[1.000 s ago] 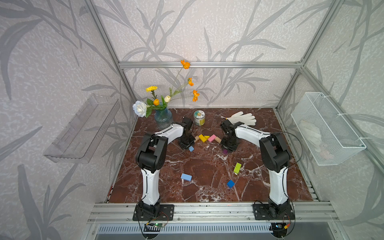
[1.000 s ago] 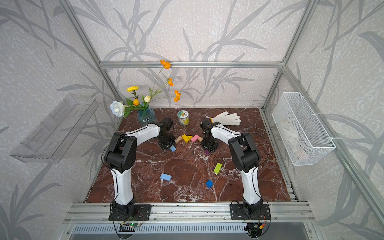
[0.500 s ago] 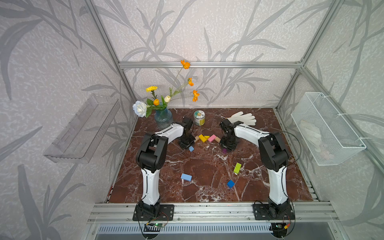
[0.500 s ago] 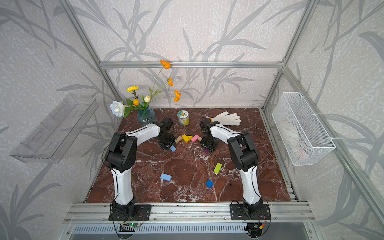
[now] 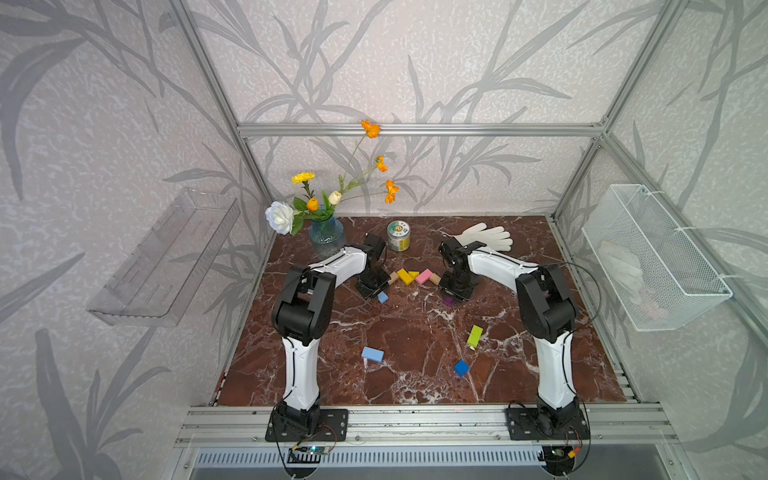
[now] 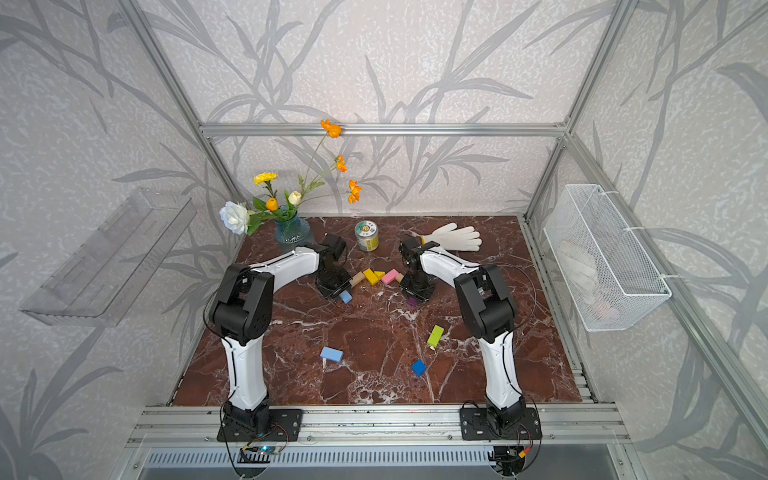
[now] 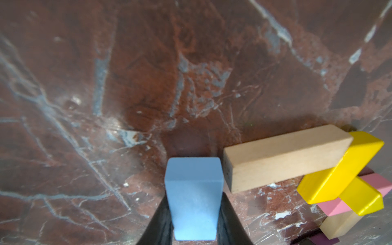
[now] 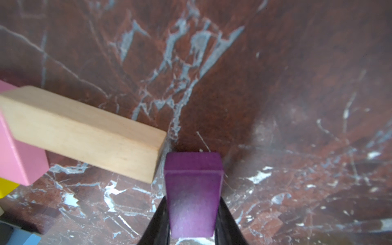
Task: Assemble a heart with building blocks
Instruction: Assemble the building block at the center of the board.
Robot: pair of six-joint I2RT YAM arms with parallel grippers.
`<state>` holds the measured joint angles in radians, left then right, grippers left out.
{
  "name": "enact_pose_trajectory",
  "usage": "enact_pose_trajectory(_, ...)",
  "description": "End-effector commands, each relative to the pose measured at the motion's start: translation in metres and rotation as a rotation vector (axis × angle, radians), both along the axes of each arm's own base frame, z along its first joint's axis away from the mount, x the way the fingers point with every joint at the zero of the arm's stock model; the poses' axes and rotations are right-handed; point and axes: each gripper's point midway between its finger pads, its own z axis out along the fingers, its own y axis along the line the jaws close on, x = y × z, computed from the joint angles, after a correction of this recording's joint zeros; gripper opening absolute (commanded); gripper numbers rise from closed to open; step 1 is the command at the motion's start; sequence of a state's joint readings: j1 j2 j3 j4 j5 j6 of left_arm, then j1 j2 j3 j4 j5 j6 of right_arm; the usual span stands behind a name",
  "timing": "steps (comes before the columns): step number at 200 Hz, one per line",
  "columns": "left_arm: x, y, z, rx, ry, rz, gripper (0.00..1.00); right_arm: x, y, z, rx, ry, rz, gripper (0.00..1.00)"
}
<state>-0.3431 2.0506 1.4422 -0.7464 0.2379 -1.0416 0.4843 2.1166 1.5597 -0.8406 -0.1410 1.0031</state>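
Observation:
A short row of building blocks lies at the back of the table: a tan block (image 5: pixel 393 276), two yellow blocks (image 5: pixel 404 276), a pink block (image 5: pixel 424 276) and a second tan block (image 5: pixel 435 279). My left gripper (image 7: pixel 194 214) is shut on a light blue block (image 7: pixel 194 199), right beside the end of the tan block (image 7: pixel 284 157). My right gripper (image 8: pixel 192 216) is shut on a purple block (image 8: pixel 192 195), whose corner meets the end of the other tan block (image 8: pixel 84 133). Loose in front lie a light blue block (image 5: pixel 372 354), a lime green block (image 5: pixel 474 336) and a dark blue block (image 5: pixel 461 368).
A round tin with a green label (image 5: pixel 398 235), a white glove (image 5: pixel 486 237) and a blue vase of flowers (image 5: pixel 327 237) stand along the back. A clear shelf (image 5: pixel 166 257) hangs on the left wall, a wire basket (image 5: pixel 652 257) on the right wall.
The right gripper with the purple block has shifted slightly left towards the row of blocks. The left arm has stayed still.

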Motion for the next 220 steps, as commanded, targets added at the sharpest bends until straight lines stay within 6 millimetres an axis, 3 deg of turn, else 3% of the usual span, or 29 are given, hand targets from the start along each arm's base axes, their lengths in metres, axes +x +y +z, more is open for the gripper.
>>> enact_pose_trajectory(1,-0.049,0.022,-0.066,0.120,0.214,0.000,0.18,-0.003,-0.003,-0.010,-0.020,0.046,-0.014,0.00)
enact_pose_trajectory(139,-0.066,0.020,-0.060,0.116,0.236,0.001,0.18,-0.020,-0.012,-0.011,-0.043,0.087,-0.013,0.00)
enact_pose_trajectory(220,-0.083,0.008,-0.059,0.113,0.253,-0.022,0.18,-0.034,0.008,-0.004,-0.046,0.082,0.032,0.00)
